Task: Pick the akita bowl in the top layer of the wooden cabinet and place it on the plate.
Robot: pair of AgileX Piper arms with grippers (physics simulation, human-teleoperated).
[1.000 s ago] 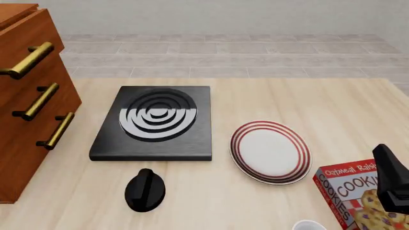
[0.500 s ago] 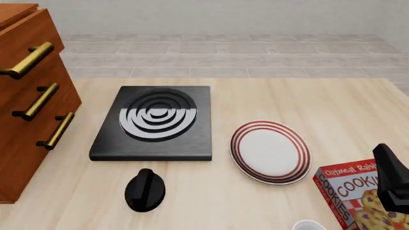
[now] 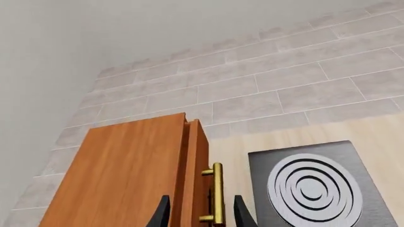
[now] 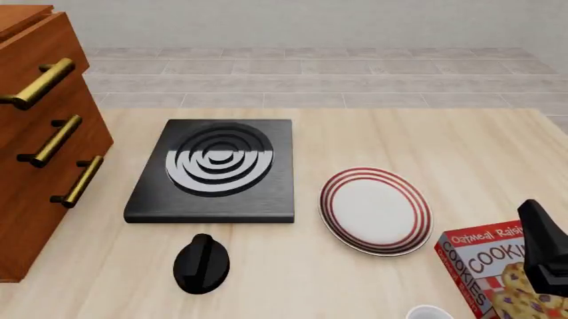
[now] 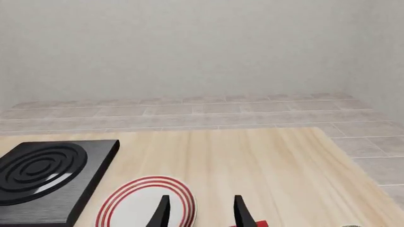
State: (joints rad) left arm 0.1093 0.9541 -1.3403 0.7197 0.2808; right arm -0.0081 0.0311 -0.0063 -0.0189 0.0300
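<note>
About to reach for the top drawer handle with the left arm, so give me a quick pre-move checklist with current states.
1. Left claw open: ok, its fingers stand apart.
2. Left claw lined up with the top layer's handle: ok, the brass bar shows between the fingertips in the left wrist view.
3. Top layer of the wooden cabinet shut: ok, no drawer is pulled out.
4. Akita bowl located: cannot tell, it shows in no view.
5. Plate free to receive the bowl: ok, nothing lies on it.
6. Right claw open and idle: ok, it hangs above the cookies box, holding nothing.
</note>
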